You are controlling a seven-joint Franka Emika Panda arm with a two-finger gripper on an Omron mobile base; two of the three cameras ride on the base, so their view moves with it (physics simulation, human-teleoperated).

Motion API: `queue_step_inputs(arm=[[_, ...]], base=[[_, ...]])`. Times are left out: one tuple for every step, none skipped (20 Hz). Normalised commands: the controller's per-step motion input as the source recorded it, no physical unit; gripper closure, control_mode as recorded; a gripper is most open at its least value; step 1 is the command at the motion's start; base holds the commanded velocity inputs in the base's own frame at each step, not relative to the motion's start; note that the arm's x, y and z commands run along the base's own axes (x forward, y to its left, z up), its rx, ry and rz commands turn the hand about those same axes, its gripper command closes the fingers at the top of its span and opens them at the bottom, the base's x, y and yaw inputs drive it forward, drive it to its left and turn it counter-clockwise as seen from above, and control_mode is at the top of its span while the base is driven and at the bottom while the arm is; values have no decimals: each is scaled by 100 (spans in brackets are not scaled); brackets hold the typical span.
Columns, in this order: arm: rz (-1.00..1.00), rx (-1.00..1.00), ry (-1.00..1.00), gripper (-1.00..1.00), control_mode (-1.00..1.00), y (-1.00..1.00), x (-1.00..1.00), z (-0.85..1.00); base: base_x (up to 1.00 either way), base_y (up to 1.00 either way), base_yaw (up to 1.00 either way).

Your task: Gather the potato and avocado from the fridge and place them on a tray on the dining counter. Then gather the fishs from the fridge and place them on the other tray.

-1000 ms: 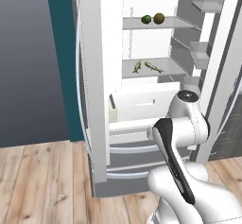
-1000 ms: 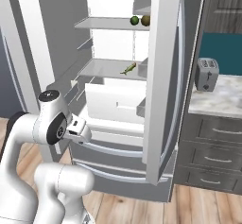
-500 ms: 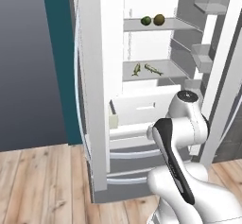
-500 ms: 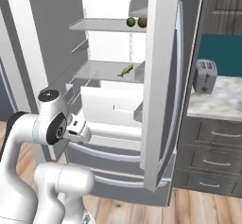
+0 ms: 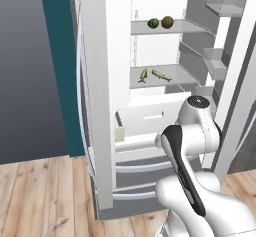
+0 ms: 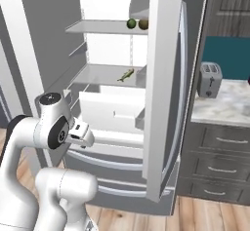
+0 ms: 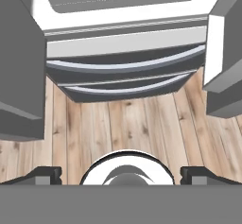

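Observation:
The fridge [image 5: 107,106] stands open with its white shelves showing. On the upper shelf the dark green avocado [image 5: 153,23] sits beside the brown potato [image 5: 167,22]; both also appear as avocado [image 6: 131,24] and potato [image 6: 143,24]. Two slender fish [image 5: 152,75] lie on the shelf below, and one fish [image 6: 127,74] shows from the right side. My gripper [image 7: 121,173] is open and empty, its fingertips [image 7: 45,173] far apart. It hangs low in front of the fridge, well below the shelves, and looks down at the bottom drawers [image 7: 125,74] and the wood floor.
The open right fridge door [image 6: 166,88] juts out toward me, and the left door [image 5: 100,131] stands open on the other side. A kitchen counter [image 6: 222,110] with a toaster [image 6: 210,79] lies to the right. My folded arm [image 5: 192,136] is in front of the white drawer.
The whole picture has shifted slightly, so the base has moved a little relative to the fridge. The arm keeps the same folded pose and the gripper stays open.

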Motion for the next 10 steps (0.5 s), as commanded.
queue_step_inputs(arm=[[0,0,0,-100,100,0,0,0],[0,0,0,-100,100,0,0,0],[0,0,0,-100,100,0,0,0],[0,0,0,-100,100,0,0,0],[0,0,0,-100,100,0,0,0],[0,0,0,-100,100,0,0,0],[0,0,0,-100,100,0,0,0],[0,0,0,-100,100,0,0,0],[0,0,0,-100,100,0,0,0],[0,0,0,-100,100,0,0,0]], base=[[38,0,-2],[41,0,-2],[40,0,-1],[40,0,-1],[40,0,-1],[34,0,-1],[34,0,0],[33,0,0],[31,0,0],[34,0,0]])
